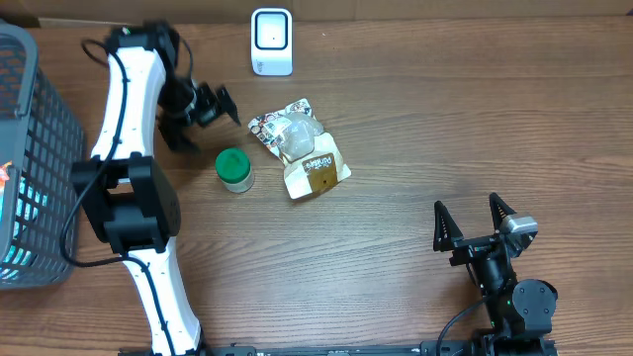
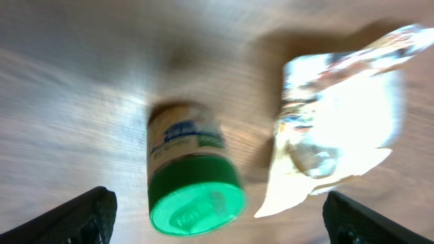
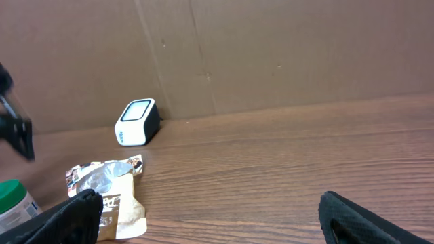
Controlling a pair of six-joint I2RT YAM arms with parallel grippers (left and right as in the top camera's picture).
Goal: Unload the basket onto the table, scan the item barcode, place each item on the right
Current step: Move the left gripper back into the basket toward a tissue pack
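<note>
Left gripper: spread wide, tilted beside green-lidded white plastic jar
Right gripper: raised, jaws apart, empty

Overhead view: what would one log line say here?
left gripper: open, empty | right gripper: open, empty | jar: upright beside pouch

Dark mesh basket: well off to the left of the jaws of the left gripper, at the table's left edge. Something teal and orange shows through the mesh, too hidden to identify.

Wood-grain table: brown boards beneath and ahead of both sets of jaws.

Cardboard wall: upright, far ahead of the right gripper jaws, along the table's far edge.
</note>
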